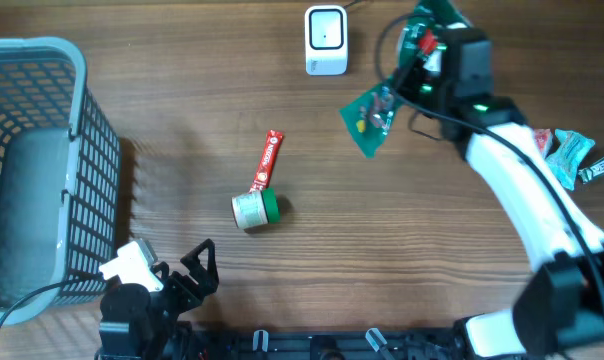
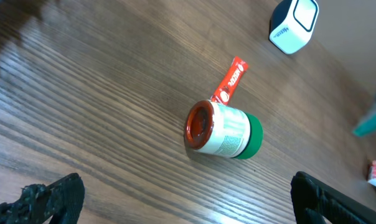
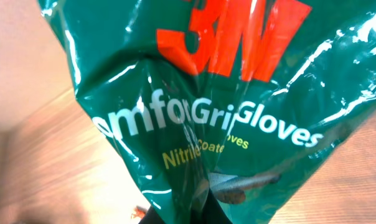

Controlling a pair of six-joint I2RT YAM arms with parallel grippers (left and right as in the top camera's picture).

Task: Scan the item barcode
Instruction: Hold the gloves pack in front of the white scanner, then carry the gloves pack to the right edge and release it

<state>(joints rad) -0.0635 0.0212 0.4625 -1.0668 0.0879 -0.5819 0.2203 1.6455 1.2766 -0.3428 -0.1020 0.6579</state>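
Note:
My right gripper (image 1: 414, 58) is shut on a green 3M gloves packet (image 1: 370, 115), which hangs in the air just right of the white scanner (image 1: 326, 40) at the table's far edge. In the right wrist view the packet (image 3: 225, 93) fills the frame, pinched at its lower edge between the shut fingers of my right gripper (image 3: 194, 210). No barcode shows on the side facing that camera. My left gripper (image 1: 167, 268) is open near the table's front left, with nothing between the fingers of this gripper (image 2: 188, 208). The scanner (image 2: 292, 25) also shows there.
A jar with a green lid (image 1: 254, 208) lies on its side mid-table, touching a red sachet (image 1: 267, 160). A grey plastic basket (image 1: 77, 60) stands at the left edge. Several small packets (image 1: 574, 155) lie at the right edge.

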